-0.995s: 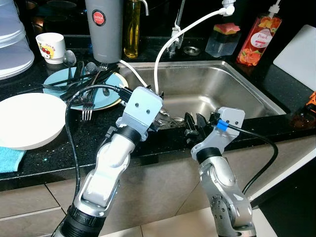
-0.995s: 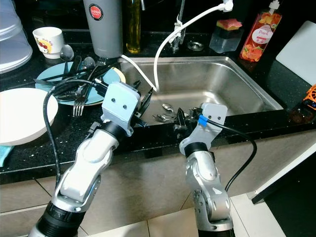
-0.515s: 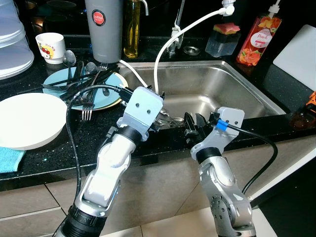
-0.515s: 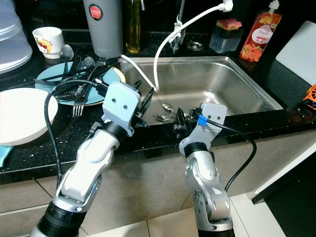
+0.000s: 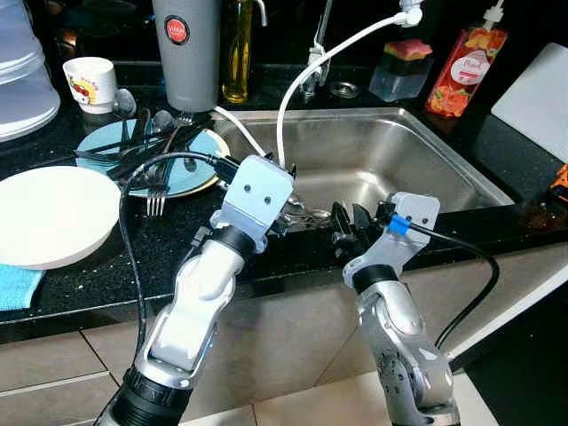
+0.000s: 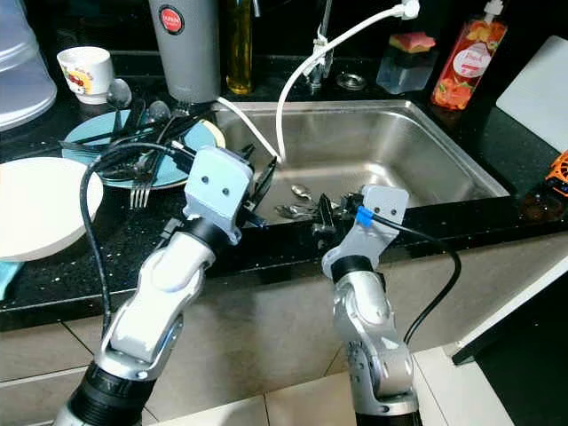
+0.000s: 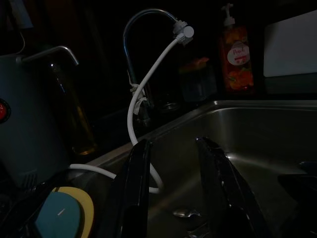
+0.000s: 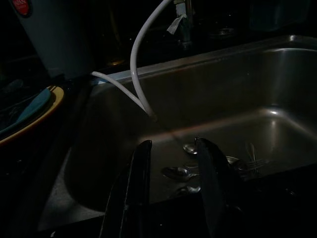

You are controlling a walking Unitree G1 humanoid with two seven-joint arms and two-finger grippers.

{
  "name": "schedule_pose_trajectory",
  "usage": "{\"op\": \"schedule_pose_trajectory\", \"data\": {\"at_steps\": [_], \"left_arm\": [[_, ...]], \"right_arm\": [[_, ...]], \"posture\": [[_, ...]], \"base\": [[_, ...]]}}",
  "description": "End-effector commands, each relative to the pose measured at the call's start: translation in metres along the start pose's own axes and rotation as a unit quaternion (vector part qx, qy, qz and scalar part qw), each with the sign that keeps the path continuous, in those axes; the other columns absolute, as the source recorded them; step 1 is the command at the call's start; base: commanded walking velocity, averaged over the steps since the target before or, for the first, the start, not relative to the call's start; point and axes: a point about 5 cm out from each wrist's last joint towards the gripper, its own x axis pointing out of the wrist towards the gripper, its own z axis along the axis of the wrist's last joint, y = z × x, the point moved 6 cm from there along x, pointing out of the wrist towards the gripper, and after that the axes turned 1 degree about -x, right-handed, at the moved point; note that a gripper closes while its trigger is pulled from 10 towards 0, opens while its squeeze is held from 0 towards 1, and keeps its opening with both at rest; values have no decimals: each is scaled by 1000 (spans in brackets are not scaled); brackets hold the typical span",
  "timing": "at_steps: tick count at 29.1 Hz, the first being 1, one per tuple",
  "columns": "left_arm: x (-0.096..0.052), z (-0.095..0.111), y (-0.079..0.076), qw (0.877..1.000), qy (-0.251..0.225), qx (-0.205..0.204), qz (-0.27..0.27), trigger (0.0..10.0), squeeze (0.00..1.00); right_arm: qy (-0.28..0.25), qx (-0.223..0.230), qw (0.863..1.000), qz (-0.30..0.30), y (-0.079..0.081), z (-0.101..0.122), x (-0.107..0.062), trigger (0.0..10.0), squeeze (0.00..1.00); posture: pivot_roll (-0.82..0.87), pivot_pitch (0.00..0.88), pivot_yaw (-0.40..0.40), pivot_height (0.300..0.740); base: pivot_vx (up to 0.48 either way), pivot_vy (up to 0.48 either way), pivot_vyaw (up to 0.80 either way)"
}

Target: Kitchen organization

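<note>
The small shiny steel spoons (image 8: 179, 173) lying flat on the near floor of the stainless sink (image 5: 426, 151) are light, stiff and slippery, best pinched mid-handle by the released left hand (image 7: 171, 198) or released right hand (image 8: 171, 193).

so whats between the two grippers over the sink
The sink's front rim, with spoons on the basin floor just behind it, between the left gripper and right gripper, seen in the right eye view.

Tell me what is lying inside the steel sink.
A few metal spoons and a fork lie on the stainless steel sink floor, and a white hose hangs in. The near edge is hidden by the rim.
</note>
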Motion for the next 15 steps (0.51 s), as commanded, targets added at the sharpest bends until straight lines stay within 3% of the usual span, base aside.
{"op": "schedule_pose_trajectory", "data": {"at_steps": [1, 15], "left_arm": [[2, 0, -4, 1000, 0, -7, -5, 10000, 0], [2, -4, -3, 1000, 7, -18, 4, 10000, 0]], "right_arm": [[0, 25, 1000, -6, 4, -1, 1, 10000, 0], [0, 23, 1000, -3, 4, -1, 1, 10000, 0]], "posture": [[198, 52, -91, 740], [199, 53, -100, 740]], "base": [[0, 0, 0], [0, 0, 0]]}}
